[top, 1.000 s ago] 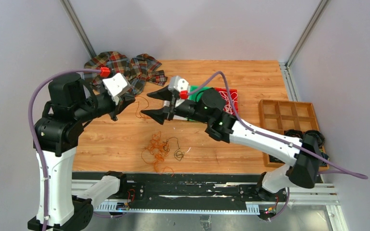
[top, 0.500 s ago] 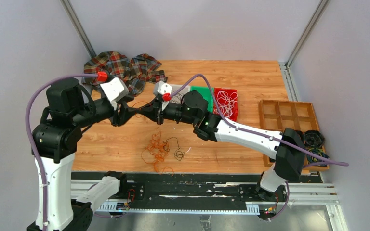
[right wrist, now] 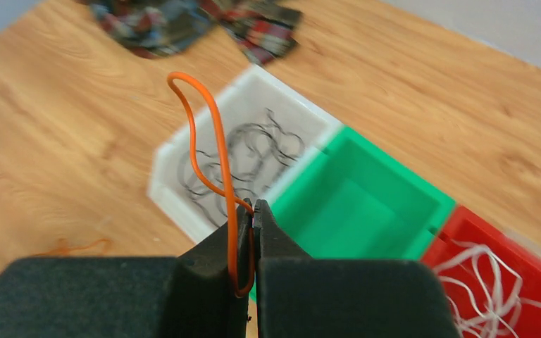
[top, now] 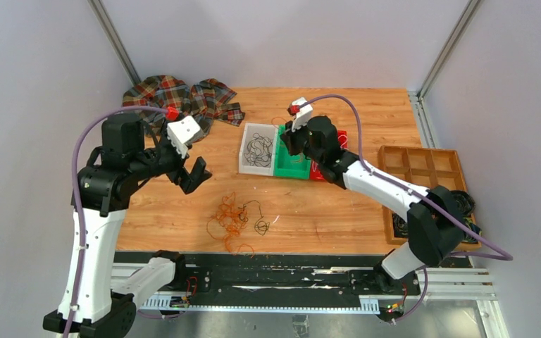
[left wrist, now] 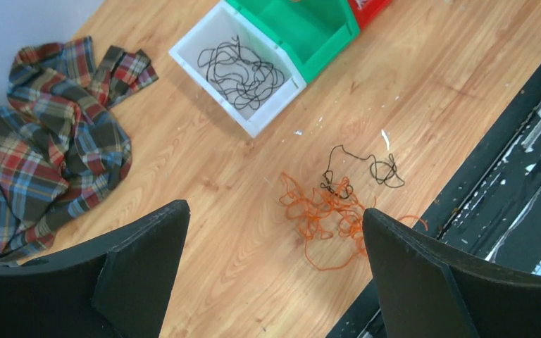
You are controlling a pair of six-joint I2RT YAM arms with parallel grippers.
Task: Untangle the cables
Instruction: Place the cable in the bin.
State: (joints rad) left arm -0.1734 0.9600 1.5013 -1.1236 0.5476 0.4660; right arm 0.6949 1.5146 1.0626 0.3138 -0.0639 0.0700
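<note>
A tangle of thin orange and black cables (top: 234, 220) lies on the wooden table near its front edge. In the left wrist view the orange tangle (left wrist: 327, 215) lies ahead of my fingers, with a black cable (left wrist: 384, 169) beside it. My left gripper (top: 193, 175) hovers above the table to the tangle's left, wide open (left wrist: 275, 209) and empty. My right gripper (right wrist: 255, 211) is shut on a single orange cable (right wrist: 220, 141) that loops upward, above the edge between the white bin (right wrist: 176, 197) and the green bin (right wrist: 366, 197).
The white bin (top: 243, 163) holds black cables, the green bin (top: 292, 167) sits beside it, and the red bin (right wrist: 514, 253) holds white cables. A plaid cloth (top: 183, 98) lies at the back left. A wooden compartment tray (top: 419, 165) with dark coils (top: 458, 204) stands at the right.
The two grippers met mid-table. The right one shut on the orange cable and swung back right over the bins. The left one opened and sank a little.
</note>
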